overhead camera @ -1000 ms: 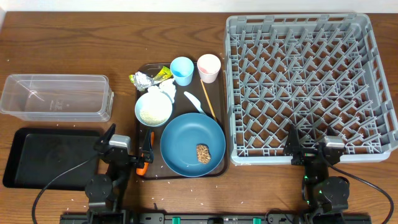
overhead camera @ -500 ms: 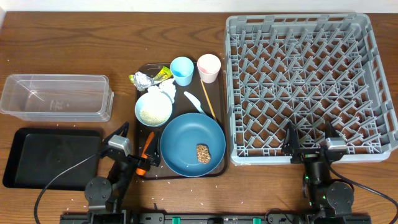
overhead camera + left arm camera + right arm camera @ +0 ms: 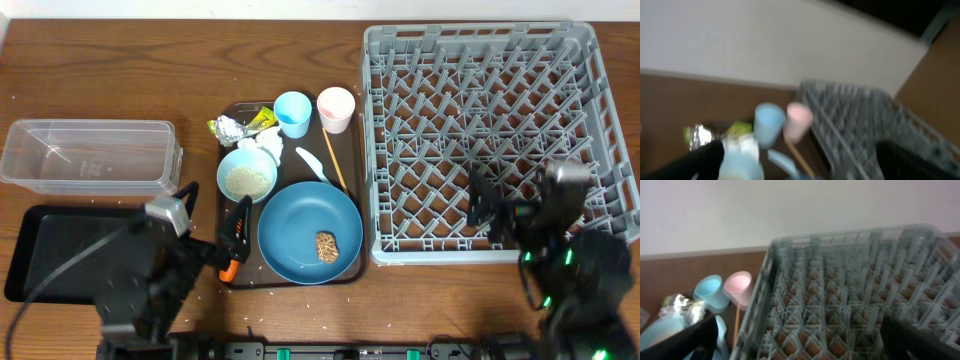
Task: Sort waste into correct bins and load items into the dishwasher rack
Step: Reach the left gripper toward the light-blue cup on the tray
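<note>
Here we see a brown wooden bench [image 3: 120, 60] against a pale wall [image 3: 740, 40], with the clear tub [image 3: 90, 155] and, nearer us, the black tray [image 3: 60, 250] at the left, both lying long-side left to right. The left jaws stand spread wide and empty between black tray and brown serving tray [image 3: 352, 175], one finger over the orange carrot [image 3: 229, 268], which points near-to-far beside the blue plate [image 3: 300, 225]. Rightward, the chopsticks [image 3: 334, 160] slant away toward the pink cup [image 3: 335, 105], and the right jaws hang spread, empty, over the grey rack's [image 3: 480, 60] near edge.
</note>
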Controlling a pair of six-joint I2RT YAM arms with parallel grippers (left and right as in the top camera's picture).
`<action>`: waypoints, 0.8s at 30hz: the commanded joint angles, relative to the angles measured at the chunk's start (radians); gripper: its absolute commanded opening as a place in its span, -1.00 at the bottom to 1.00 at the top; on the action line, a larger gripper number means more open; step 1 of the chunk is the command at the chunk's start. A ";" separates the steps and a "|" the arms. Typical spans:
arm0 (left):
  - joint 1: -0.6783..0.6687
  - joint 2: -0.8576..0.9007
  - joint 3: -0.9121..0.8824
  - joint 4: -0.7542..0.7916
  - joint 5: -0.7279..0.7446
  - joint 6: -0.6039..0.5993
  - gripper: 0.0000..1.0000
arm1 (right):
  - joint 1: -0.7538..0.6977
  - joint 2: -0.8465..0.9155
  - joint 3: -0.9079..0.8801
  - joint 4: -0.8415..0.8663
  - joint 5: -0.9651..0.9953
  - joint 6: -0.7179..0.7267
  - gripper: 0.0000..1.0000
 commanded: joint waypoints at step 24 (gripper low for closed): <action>-0.002 0.777 0.741 -0.603 0.153 0.051 0.96 | -0.010 0.650 0.572 -0.300 -0.412 -0.129 0.98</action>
